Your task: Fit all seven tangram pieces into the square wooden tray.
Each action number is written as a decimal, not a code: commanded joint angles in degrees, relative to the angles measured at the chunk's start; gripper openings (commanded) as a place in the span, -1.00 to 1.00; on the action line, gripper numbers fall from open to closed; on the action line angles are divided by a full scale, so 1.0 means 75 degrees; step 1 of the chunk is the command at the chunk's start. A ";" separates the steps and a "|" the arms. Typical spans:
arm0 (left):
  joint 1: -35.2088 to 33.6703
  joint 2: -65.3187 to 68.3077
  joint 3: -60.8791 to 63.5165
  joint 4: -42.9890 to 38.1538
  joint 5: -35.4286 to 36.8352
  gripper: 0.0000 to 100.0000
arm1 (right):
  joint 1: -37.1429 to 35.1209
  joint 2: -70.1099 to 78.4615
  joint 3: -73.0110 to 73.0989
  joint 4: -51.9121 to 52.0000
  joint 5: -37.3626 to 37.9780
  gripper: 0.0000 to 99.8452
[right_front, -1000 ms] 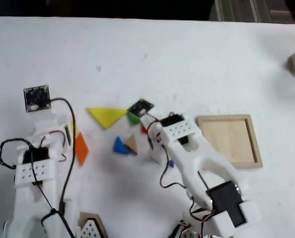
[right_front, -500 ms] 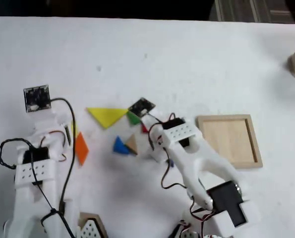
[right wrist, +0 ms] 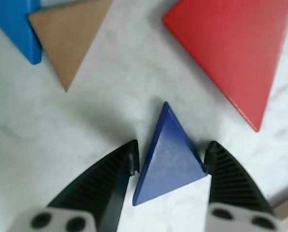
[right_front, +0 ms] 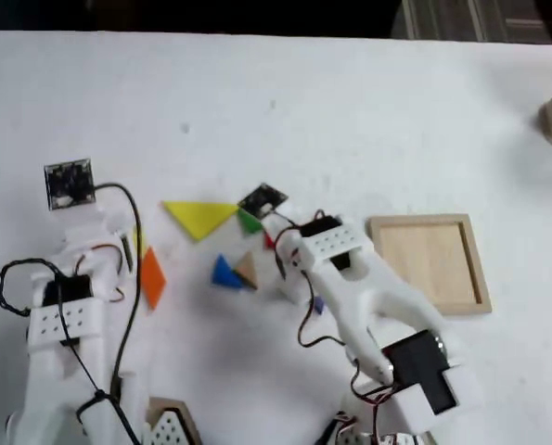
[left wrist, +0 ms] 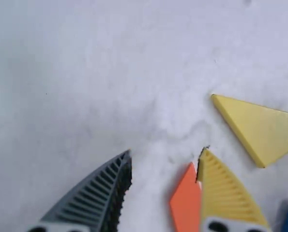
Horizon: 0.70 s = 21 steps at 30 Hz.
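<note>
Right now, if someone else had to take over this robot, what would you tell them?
Left gripper: open, next to the orange piece.
Right gripper: open, straddling the dark blue triangle, not yet closed on it.
Tray: empty.
Done: nothing placed.
Left: all seven pieces lie on the table, among them the yellow triangle, red triangle and tan triangle.

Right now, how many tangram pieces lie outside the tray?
7: yellow, green and red in a row; blue and tan touching; orange beside the left gripper; dark blue inside the open right gripper.
</note>
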 commanded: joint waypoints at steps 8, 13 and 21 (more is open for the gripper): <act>0.0170 0.0006 -0.0270 -0.0141 0.0059 -0.51 | 0.0428 -0.0733 0.0082 0.0393 -0.0481 -0.55; 0.0182 0.0006 -0.0270 -0.0141 0.0059 -0.51 | 0.0311 -0.0709 0.0504 -0.0358 -0.0985 -0.56; 0.0252 0.0006 -0.0258 -0.0141 0.0059 -0.51 | 0.0346 -0.0193 -0.0082 -0.0369 -0.0996 -0.56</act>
